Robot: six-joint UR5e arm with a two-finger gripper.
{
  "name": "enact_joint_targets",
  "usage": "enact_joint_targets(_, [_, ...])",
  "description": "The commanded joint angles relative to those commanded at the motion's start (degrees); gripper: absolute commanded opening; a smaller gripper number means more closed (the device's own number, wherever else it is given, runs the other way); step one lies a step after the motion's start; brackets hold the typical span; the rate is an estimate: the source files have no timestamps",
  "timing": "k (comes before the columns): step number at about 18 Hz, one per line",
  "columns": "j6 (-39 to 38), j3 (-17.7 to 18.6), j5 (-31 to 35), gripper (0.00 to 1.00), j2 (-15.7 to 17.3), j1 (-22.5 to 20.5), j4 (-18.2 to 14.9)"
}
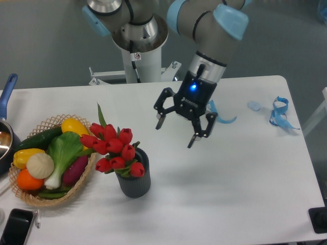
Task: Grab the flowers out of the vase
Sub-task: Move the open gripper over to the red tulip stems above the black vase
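Note:
The flowers (113, 147), red tulips with green leaves, stand in the vase (135, 181), a short dark grey ribbed cylinder at the front left of the white table. My gripper (176, 133) hangs open above the table's middle, to the right of and behind the flowers, well apart from them. Nothing is between its black fingers (159, 122).
A wicker basket (76, 185) of vegetables sits just left of the vase, touching the blooms' side. Blue ribbons (280, 113) lie at the back right. A pan with a blue handle (6, 93) is at the left edge, a black phone (16, 226) at the front left corner.

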State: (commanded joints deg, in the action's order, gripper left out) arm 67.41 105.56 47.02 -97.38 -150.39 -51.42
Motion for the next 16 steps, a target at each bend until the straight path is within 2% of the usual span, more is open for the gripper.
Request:
enact_joint_targets(6, [5.7,0.9,0.1,1.00,-1.9,3.0,0.4])
enact_joint_targets(16, [5.2,1.0,-2.7,1.00,-3.1,5.7,0.6])
